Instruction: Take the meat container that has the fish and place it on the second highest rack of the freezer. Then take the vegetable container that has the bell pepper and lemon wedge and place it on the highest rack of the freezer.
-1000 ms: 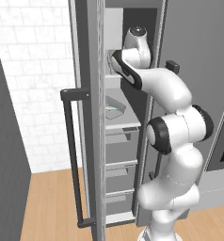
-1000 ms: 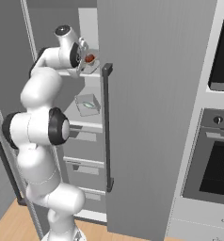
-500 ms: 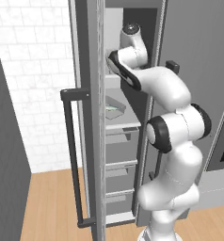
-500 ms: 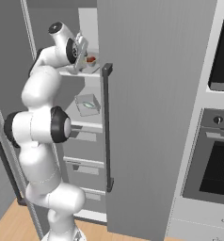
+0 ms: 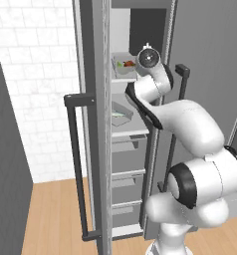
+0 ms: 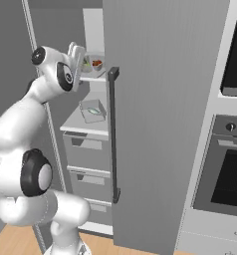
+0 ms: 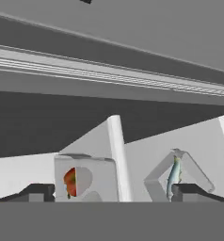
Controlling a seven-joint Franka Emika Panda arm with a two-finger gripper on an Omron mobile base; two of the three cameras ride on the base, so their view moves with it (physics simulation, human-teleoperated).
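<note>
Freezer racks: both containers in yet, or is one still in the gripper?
Both look placed. The fish container sits on the second-highest rack, and the vegetable container with the bell pepper sits on the highest rack. The gripper is open, holding nothing, beside that top container. Left: pulling the arm out.

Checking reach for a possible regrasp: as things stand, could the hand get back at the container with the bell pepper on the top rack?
Probably yes. The hand is open just in front of the vegetable container on the top rack, with nothing between them.
</note>
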